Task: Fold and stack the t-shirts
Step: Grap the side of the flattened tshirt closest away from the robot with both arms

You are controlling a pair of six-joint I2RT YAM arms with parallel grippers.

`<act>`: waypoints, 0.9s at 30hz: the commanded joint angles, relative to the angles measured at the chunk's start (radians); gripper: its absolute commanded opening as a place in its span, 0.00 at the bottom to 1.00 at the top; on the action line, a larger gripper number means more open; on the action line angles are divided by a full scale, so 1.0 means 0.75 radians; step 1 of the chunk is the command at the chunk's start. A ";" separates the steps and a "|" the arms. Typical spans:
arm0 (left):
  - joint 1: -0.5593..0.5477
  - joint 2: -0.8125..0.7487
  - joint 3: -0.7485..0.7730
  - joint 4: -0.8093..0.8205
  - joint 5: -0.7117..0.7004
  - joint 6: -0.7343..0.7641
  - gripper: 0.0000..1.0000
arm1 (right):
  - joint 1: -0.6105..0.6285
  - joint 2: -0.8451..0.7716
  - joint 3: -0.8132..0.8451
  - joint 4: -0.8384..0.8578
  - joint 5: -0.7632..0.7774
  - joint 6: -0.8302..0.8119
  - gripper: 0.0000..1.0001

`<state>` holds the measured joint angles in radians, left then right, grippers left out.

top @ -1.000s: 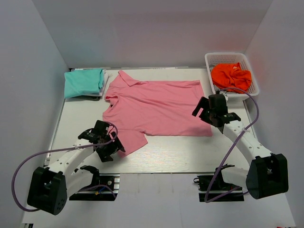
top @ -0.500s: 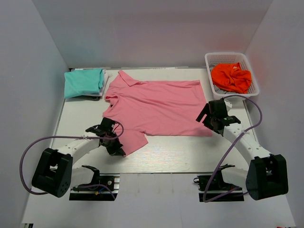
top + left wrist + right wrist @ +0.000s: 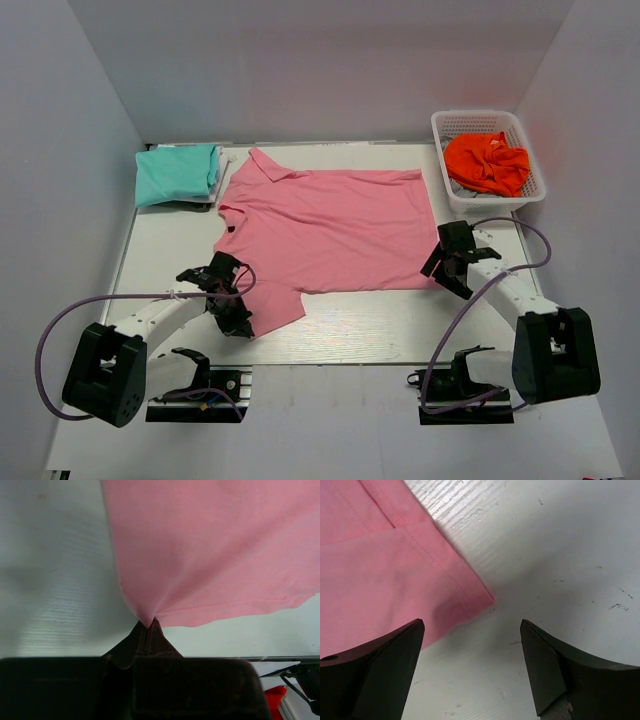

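Note:
The light pink t-shirt (image 3: 330, 225) lies spread flat in the middle of the table, collar at the left. My left gripper (image 3: 240, 322) is shut on the corner of its near-left sleeve; in the left wrist view the pink cloth (image 3: 210, 555) is pinched to a point between the closed fingertips (image 3: 148, 623). My right gripper (image 3: 441, 270) is low over the shirt's near-right hem corner. Its jaws stand open, with that corner (image 3: 470, 592) just ahead of them (image 3: 471, 624) and nothing held. The teal t-shirt (image 3: 178, 172) lies folded at the far left.
A white basket (image 3: 441, 126) at the far right holds an orange cloth (image 3: 487, 160). The table's near edge (image 3: 330, 362) runs just in front of both grippers. White walls enclose the table on three sides.
The left gripper moved onto the sleeve corner and shut on it. The right gripper dropped forward toward the near-right hem corner, and its jaws narrowed slightly.

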<state>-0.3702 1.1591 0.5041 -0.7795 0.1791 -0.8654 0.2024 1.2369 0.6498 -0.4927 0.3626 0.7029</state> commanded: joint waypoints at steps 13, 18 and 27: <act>-0.005 -0.067 0.076 -0.286 0.025 0.008 0.00 | -0.039 0.095 -0.034 0.025 0.108 0.063 0.52; -0.005 -0.097 0.076 -0.313 0.080 0.021 0.00 | -0.033 0.108 -0.052 -0.018 0.083 0.043 0.37; -0.005 -0.179 0.129 -0.235 0.150 0.059 0.00 | -0.035 0.022 -0.110 0.074 0.022 -0.019 0.07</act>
<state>-0.3702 1.0504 0.5522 -0.9916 0.2462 -0.8440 0.1780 1.2636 0.5781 -0.4339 0.3820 0.7124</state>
